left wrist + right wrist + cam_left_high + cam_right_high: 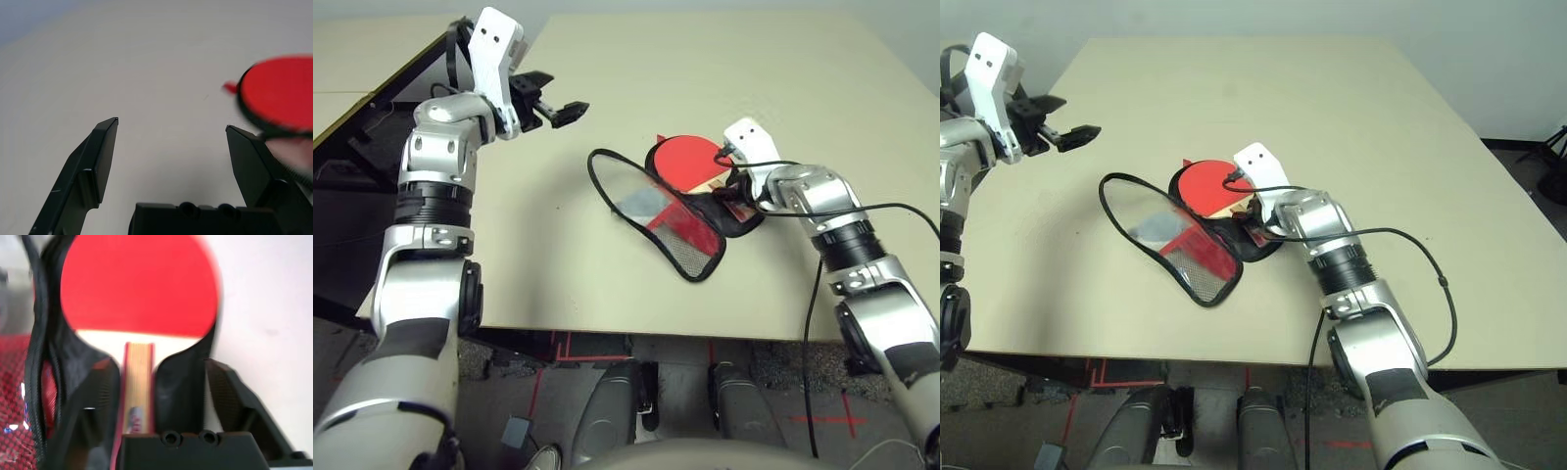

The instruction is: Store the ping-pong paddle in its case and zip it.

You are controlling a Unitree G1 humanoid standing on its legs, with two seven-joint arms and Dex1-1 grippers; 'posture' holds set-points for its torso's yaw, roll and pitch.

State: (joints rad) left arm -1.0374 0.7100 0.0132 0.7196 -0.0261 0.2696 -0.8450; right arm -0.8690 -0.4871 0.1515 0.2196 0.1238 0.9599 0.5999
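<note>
The ping-pong paddle [139, 289] lies flat in the lower half of the case [677, 211], which is spread open on the table [705, 69]. The paddle's long axis runs from me outward: the striped wood handle [138, 387] points back toward my right wrist, and the red blade lies at the far end, away from my body. The case's mesh-lined lid [690, 240] is folded out to my left of the paddle, its black zipper edge looping wide across the table.

My right gripper [156, 382] is over the handle end of the case, tilted forward and down, pointing along the paddle. Its two black fingers [230, 396] stand well apart, one on each side of the handle, with clear gaps between pad and wood; they have hold of nothing. The silver right forearm reaches in from the near right of the case, a black cable trailing over it.

My left gripper [570, 110] is raised above the table, well apart from the case on its far left side, pointing nearly level toward the case. Its fingers [100, 156] are spread wide and empty, and past one of them the red blade shows.
</note>
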